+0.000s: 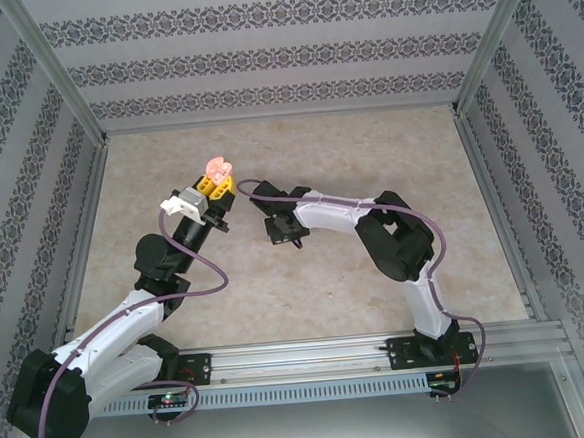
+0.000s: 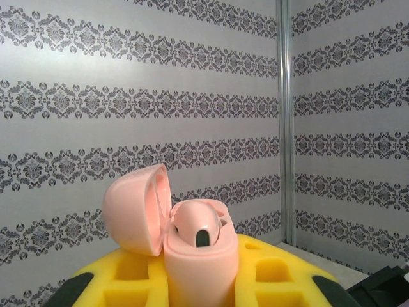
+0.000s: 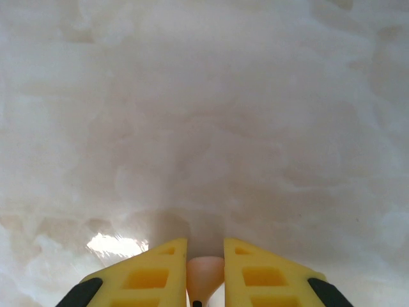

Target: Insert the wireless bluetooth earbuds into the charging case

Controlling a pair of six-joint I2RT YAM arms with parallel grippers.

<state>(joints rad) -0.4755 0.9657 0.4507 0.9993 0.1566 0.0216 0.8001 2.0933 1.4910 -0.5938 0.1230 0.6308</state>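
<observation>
Pink rounded plastic charging case (image 2: 198, 268), hinged lid open, sits clamped between the yellow fingers (image 2: 275, 275) of the left gripper (image 1: 215, 187). Further right, the right gripper (image 3: 206, 244) is narrowed onto a small pinkish plastic earbud (image 3: 204, 275) above the marbled tabletop (image 3: 204, 96).

Light is bright and even. In the right wrist view the counter (image 3: 204, 96) looks hazy and soft, with a white glare patch and a faint shadow just before the right gripper (image 3: 205, 249). The earbud (image 3: 205, 275) in it is slightly blurred. The case (image 2: 198, 256) looks sharp.
</observation>
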